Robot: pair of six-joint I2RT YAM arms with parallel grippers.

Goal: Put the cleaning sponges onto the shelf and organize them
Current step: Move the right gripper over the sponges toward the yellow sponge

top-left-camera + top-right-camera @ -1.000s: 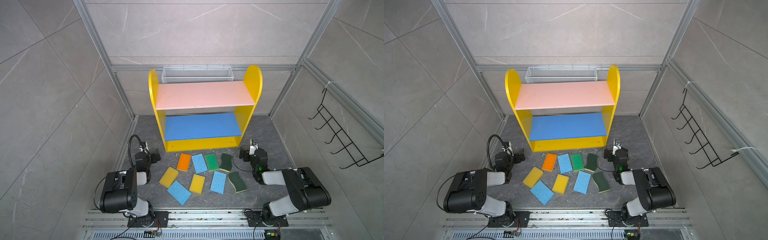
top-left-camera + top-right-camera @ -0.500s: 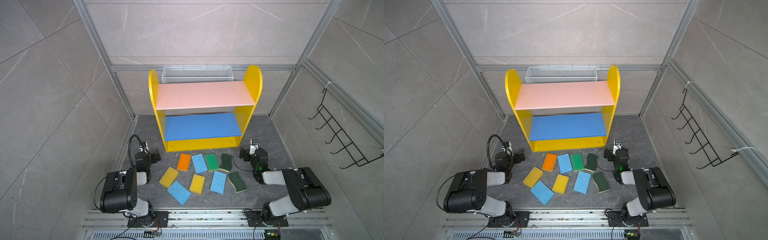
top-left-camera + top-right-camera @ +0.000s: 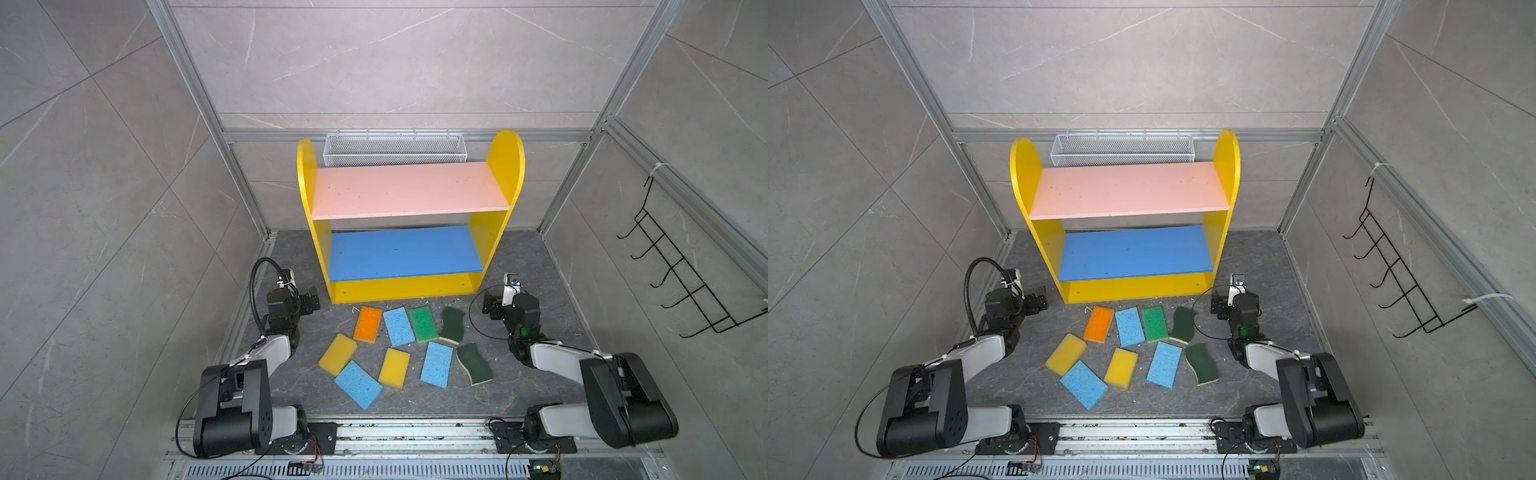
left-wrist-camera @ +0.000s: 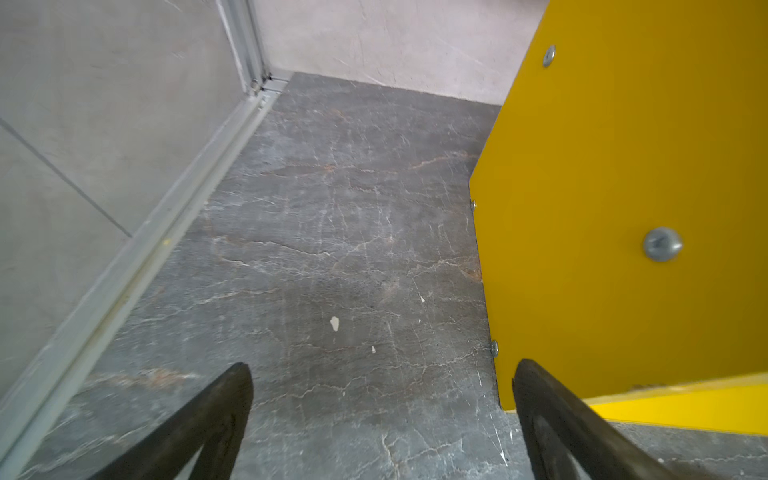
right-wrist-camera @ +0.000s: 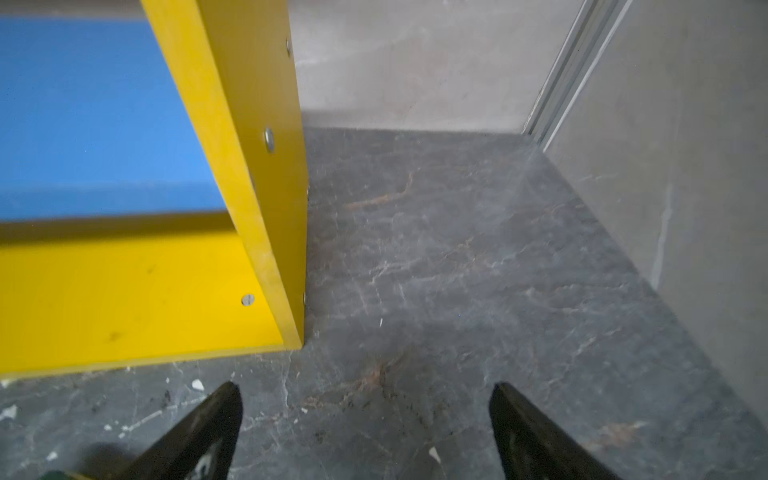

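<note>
The yellow shelf (image 3: 409, 189) (image 3: 1125, 189) stands at the back with bare pink and blue boards. Several cleaning sponges lie flat on the dark floor in front of it: orange (image 3: 368, 324), bright green (image 3: 424, 323), light blue (image 3: 398, 326), thick yellow (image 3: 337, 352) and wavy dark green (image 3: 474, 363). My left gripper (image 3: 305, 300) (image 4: 382, 370) is moving above the floor by the shelf's left panel, open and empty. My right gripper (image 3: 492, 301) (image 5: 366, 388) is moving above the floor by the shelf's right panel (image 5: 266, 166), also open and empty, beside a wavy dark green sponge (image 3: 453, 325).
A white mesh basket (image 3: 394, 149) hangs on the back wall behind the shelf. A black wire hook rack (image 3: 681, 274) is fixed to the right wall. Grey walls close in on both sides, and the arms' base rail (image 3: 415, 432) runs along the front.
</note>
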